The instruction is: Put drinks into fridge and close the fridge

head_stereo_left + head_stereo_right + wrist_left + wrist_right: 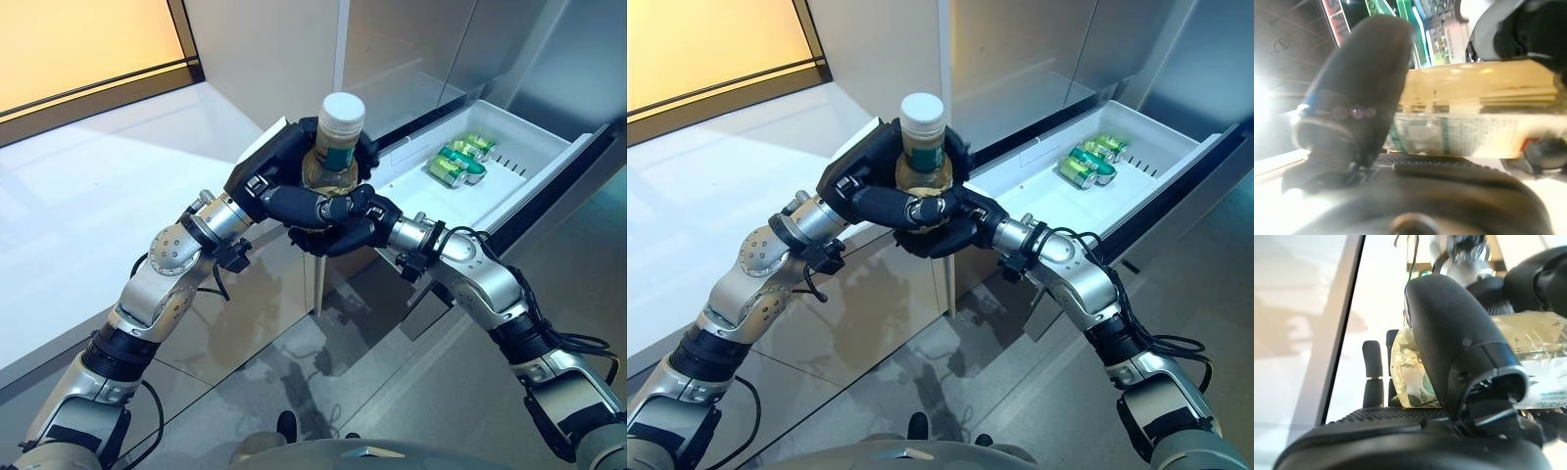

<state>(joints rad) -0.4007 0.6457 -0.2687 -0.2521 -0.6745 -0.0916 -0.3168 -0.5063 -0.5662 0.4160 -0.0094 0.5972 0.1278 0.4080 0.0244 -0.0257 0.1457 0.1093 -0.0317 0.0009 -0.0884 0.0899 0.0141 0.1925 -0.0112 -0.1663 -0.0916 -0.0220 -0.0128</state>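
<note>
A clear bottle of pale yellow drink with a white cap and a green label stands upright in the air, left of the open fridge drawer. My left hand wraps it from the left and my right hand grips its lower part from the right and below. In the left wrist view the bottle lies across the palm beside the thumb. The right wrist view shows the bottle behind that hand's thumb. Both hands touch each other around it.
Several green cans lie at the far end of the white drawer, whose near half is bare. Grey fridge doors rise behind it. A white counter runs along the left. Glossy grey floor lies below.
</note>
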